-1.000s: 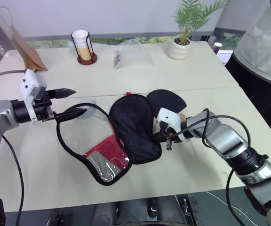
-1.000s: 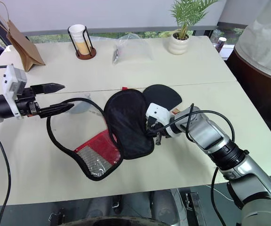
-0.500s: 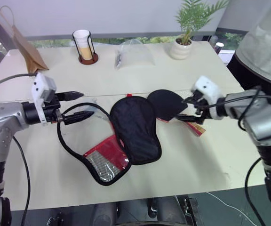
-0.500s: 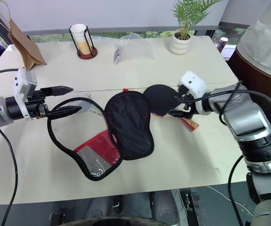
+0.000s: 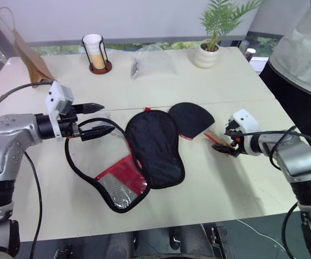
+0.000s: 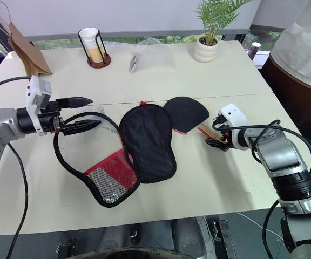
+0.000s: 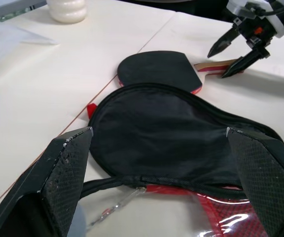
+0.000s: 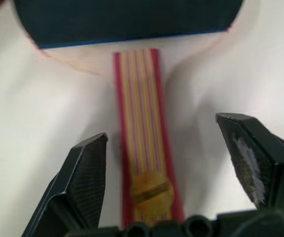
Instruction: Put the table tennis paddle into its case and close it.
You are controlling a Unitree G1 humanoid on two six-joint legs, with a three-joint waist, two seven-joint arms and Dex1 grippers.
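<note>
Grippers first, operator, from your left: the left gripper [image 5: 93, 121] is hanging over the table [image 5: 161, 81] with its jaws standing wide and nothing between them, just beside the open edge of the case [image 5: 154, 147], which is lying flat and unzipped, its red mesh flap folded out toward you. You are holding no fabric there yet.

Moving right, the paddle [image 5: 193, 118] is lying flat on the table, its black head touching the far right edge of the case and its handle [image 8: 144, 133] pointing toward your right arm.

A second ago the right gripper [image 5: 227, 142] was low against the case with its jaws nearly together; now it is sitting off to the right at the handle's end, jaws spread. That likely means you are lining up a fresh grasp. The handle is lying between the two fingers, unclamped, and the paddle is not in the case.
</note>
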